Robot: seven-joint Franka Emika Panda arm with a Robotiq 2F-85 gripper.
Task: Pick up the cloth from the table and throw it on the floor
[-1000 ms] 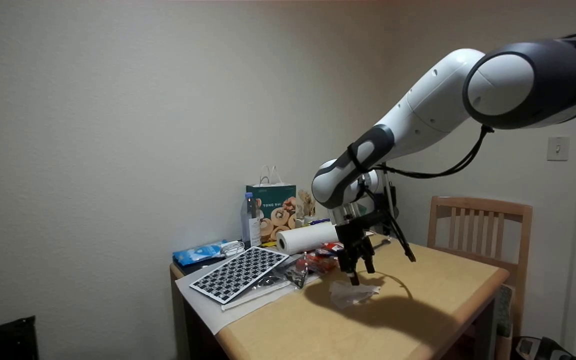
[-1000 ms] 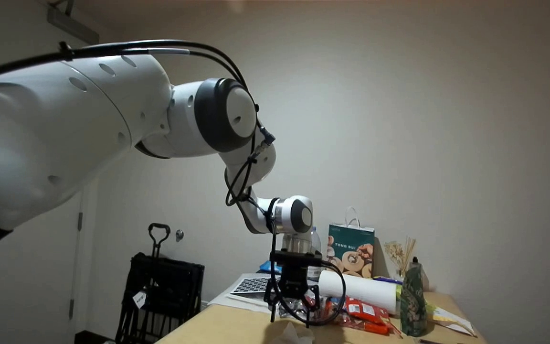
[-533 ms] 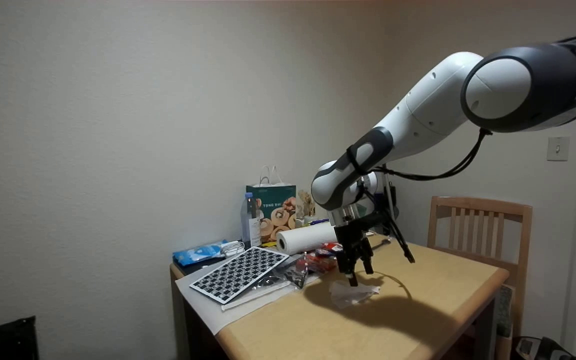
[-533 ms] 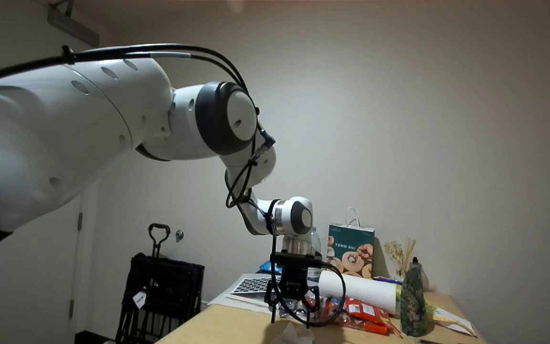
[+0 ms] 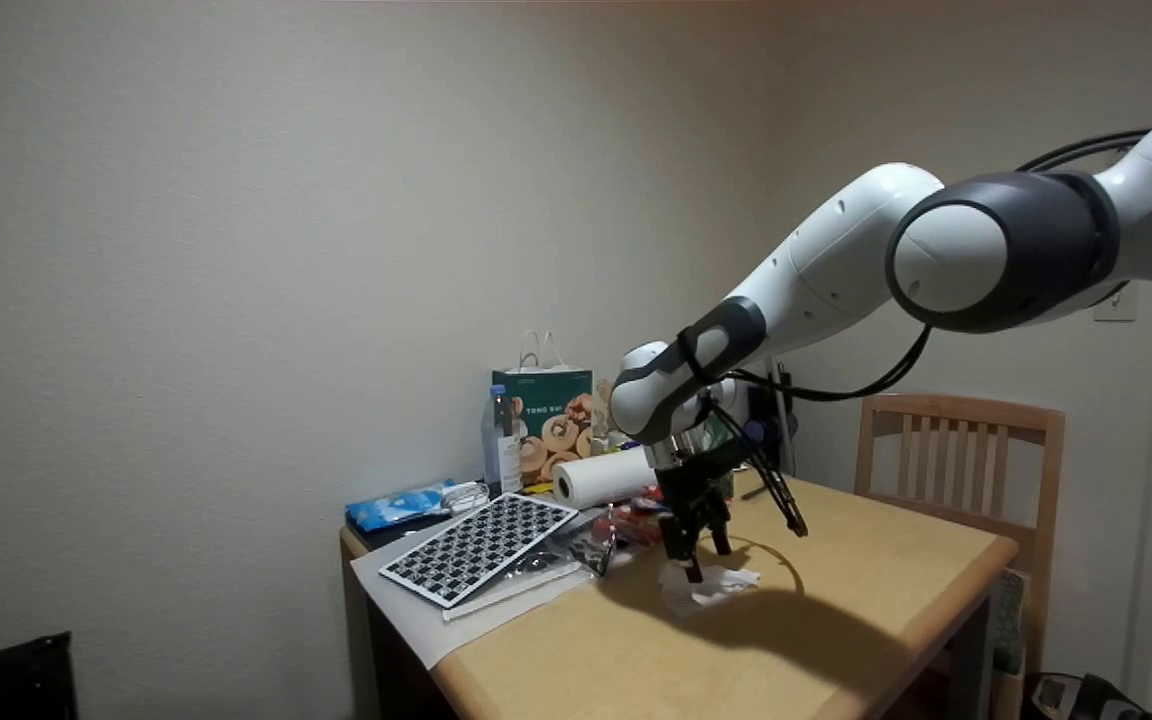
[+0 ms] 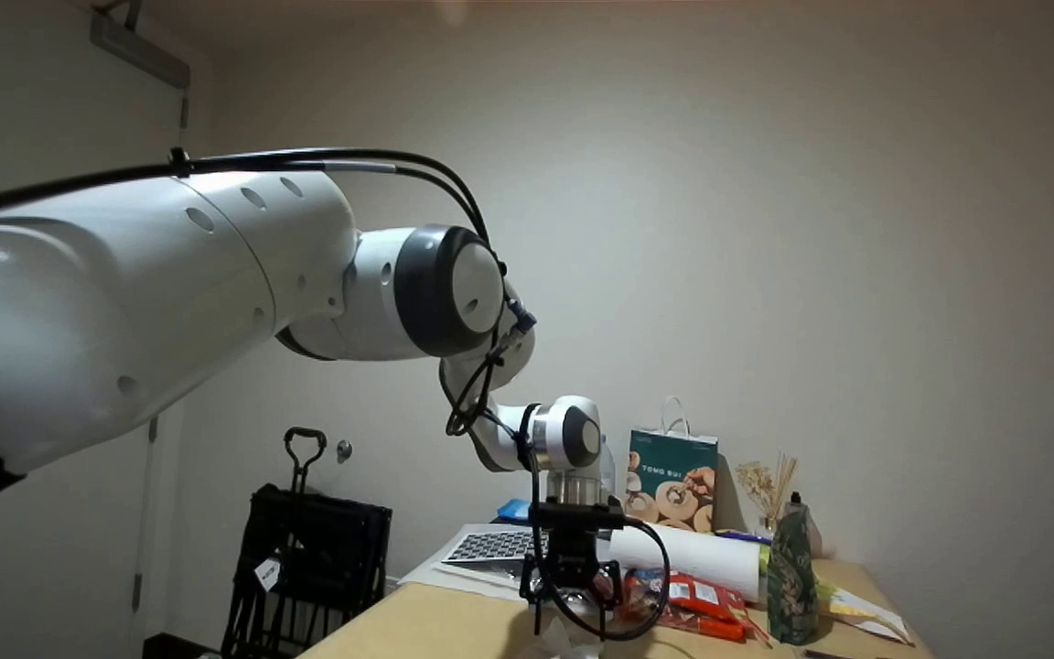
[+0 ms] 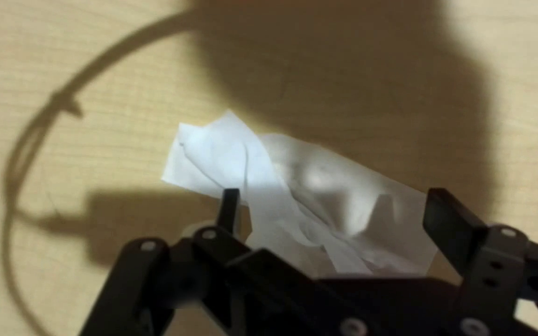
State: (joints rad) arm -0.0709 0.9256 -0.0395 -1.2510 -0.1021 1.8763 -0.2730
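Note:
The cloth is a crumpled white sheet lying on the wooden table [image 5: 596, 650]. It shows in both exterior views, as the cloth [image 5: 681, 598] and at the bottom edge as the cloth [image 6: 567, 648]. In the wrist view the cloth [image 7: 217, 156] lies below and between the fingers, its lower part hidden by the gripper body. My black gripper [image 5: 708, 565] points down just above the cloth; it also shows in an exterior view [image 6: 570, 631]. In the wrist view the gripper [image 7: 333, 203] is open with wide-set fingers and holds nothing. I cannot tell whether a fingertip touches the cloth.
Behind the gripper lie a paper towel roll [image 5: 601, 478] and red packets [image 6: 696, 595]. A checkered board [image 5: 481, 548], a bottle [image 5: 503, 440] and a green bag [image 5: 541, 400] stand on the table's far side. A wooden chair [image 5: 956, 405] stands beside the table.
The arm has lowered, mostly in the last half second. The gripper has come down closer to the cloth, with a small sideways shift. The fingers stay open and the cloth lies in the same place.

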